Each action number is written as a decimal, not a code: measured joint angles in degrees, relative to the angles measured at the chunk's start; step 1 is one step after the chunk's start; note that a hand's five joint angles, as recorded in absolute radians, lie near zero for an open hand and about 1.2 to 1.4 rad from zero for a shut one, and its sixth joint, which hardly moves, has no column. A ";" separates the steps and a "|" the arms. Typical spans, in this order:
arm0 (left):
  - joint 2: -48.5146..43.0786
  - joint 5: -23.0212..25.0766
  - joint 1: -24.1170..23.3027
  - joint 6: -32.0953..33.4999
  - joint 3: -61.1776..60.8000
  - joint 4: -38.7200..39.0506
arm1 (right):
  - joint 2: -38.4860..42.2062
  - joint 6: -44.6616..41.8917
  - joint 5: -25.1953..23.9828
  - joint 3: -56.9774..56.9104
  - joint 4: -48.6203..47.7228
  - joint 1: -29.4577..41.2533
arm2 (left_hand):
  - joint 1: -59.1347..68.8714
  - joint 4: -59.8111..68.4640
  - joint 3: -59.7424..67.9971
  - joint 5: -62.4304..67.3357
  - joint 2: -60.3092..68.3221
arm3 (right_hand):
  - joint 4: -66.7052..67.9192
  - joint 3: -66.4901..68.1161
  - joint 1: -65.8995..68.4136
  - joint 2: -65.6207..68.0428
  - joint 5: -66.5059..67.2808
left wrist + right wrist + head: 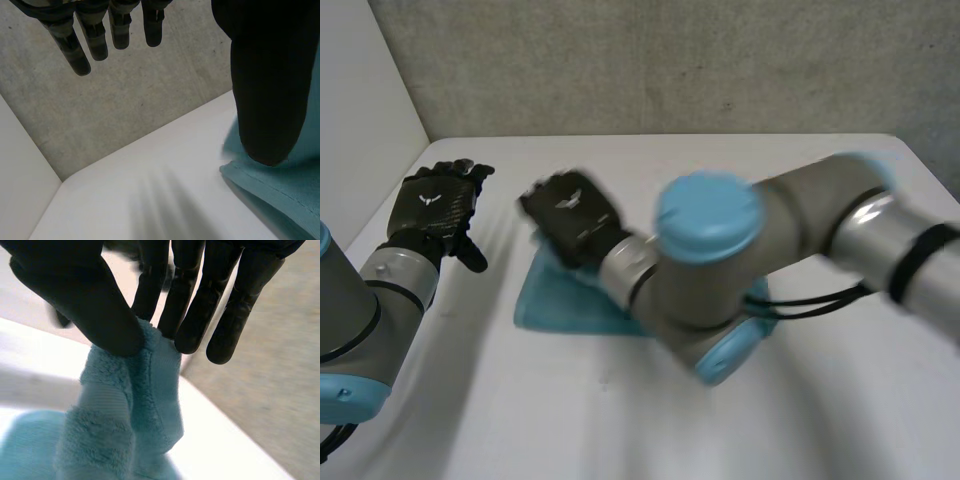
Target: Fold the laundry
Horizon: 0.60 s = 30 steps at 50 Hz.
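Right hand pinches a teal towel on the white worktop.
Its thumb and fingers grip a raised fold of the towel, which lies mid-worktop under the right arm; the left hand hangs beside the towel, fingers straight, holding nothing.

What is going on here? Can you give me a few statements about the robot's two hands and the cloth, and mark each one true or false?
1. The right hand pinches the teal towel between its thumb and fingers. True.
2. The left hand grips the towel too. False: its fingers are straight and hold nothing, and it is off to the towel's side.
3. The towel is red. False: it is teal.
4. The table under the towel is white. True.
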 measured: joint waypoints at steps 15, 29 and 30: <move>-0.13 0.21 -0.37 -0.01 0.00 0.01 | 11.03 -1.65 7.70 -9.30 6.33 4.72 | 0.00 0.00 0.00 0.00 0.00 | -52.87 -52.63 -42.14 -52.20 -50.04; -1.58 0.47 -5.39 0.33 2.15 -0.05 | -13.25 -1.38 14.13 14.57 12.64 -7.47 | 0.00 0.00 0.00 0.00 0.00 | -54.87 -55.59 -43.28 -54.83 -52.10; -1.88 0.48 -5.88 0.37 2.30 -0.06 | -14.07 -1.37 14.03 15.91 12.61 -8.24 | 0.00 0.00 0.00 0.00 0.00 | -54.87 -55.59 -43.28 -54.83 -52.10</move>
